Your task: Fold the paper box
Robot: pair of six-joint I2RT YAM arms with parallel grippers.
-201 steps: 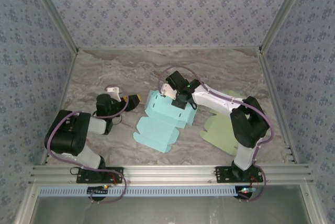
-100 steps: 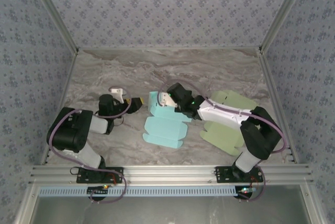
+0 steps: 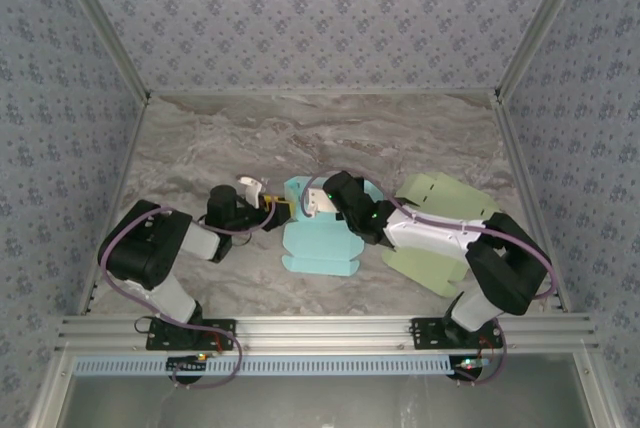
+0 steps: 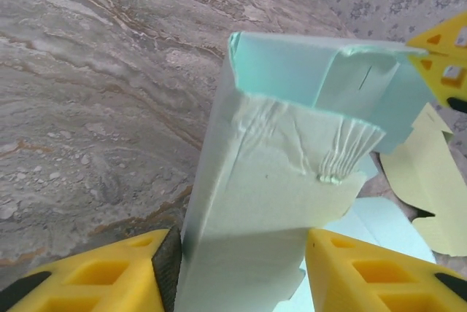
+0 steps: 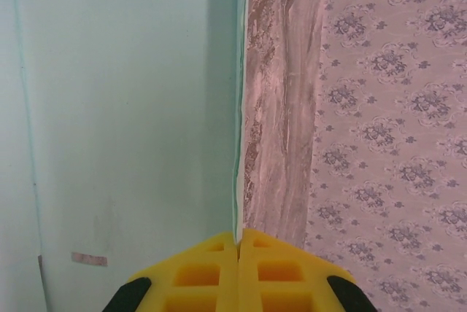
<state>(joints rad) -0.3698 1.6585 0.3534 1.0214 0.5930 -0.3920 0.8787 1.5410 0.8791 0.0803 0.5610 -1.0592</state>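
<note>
The light blue paper box (image 3: 318, 245) lies mid-table, partly folded, with a wall standing up at its far end. My left gripper (image 3: 277, 211) reaches in from the left. In the left wrist view its yellow fingers (image 4: 102, 279) sit against both sides of a doubled-over wall of the box (image 4: 270, 203), and the left gripper (image 4: 241, 272) is closing on it. My right gripper (image 3: 318, 198) holds the far wall from the right. In the right wrist view the right gripper (image 5: 238, 243) is shut on the thin edge of a blue panel (image 5: 124, 108).
A flat pale green box blank (image 3: 440, 228) lies on the marble tabletop to the right of the blue box, under the right arm; its corner shows in the left wrist view (image 4: 430, 181). Patterned walls (image 3: 320, 18) enclose the table on three sides.
The left gripper has moved right to the box and narrowed its jaws onto the wall. The right gripper has turned almost in place, and the box looks more folded.
</note>
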